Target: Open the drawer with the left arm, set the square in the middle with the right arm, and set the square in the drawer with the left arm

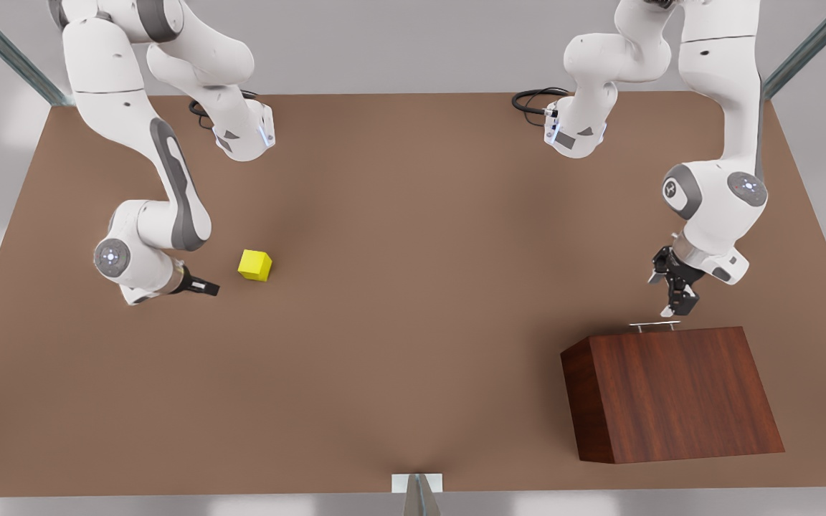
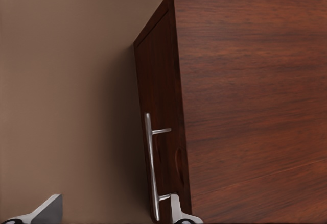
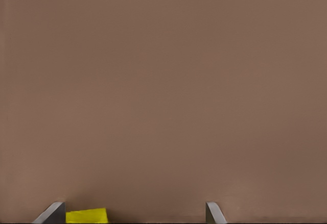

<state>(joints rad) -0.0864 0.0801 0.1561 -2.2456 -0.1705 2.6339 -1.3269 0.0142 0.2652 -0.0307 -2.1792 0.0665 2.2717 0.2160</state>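
The square (image 3: 87, 216) is cut off by the right wrist picture's edge, but the handle (image 2: 152, 173) is whole in the left wrist picture.

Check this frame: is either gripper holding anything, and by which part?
Nothing is held. The left gripper is open beside the drawer's handle; the right gripper is open near the yellow square, not closed on it.

Stood as the lone bulky obstacle: cabinet (image 1: 671, 394), at the front view's right, drawer (image 2: 158, 112) shut flush, handle (image 1: 654, 325) just below the left end effector (image 1: 677, 304). Lay as the only small obstruction beside the right end effector (image 1: 206, 288): square (image 1: 254, 264). Stretched bare between them: bench (image 1: 413, 287).
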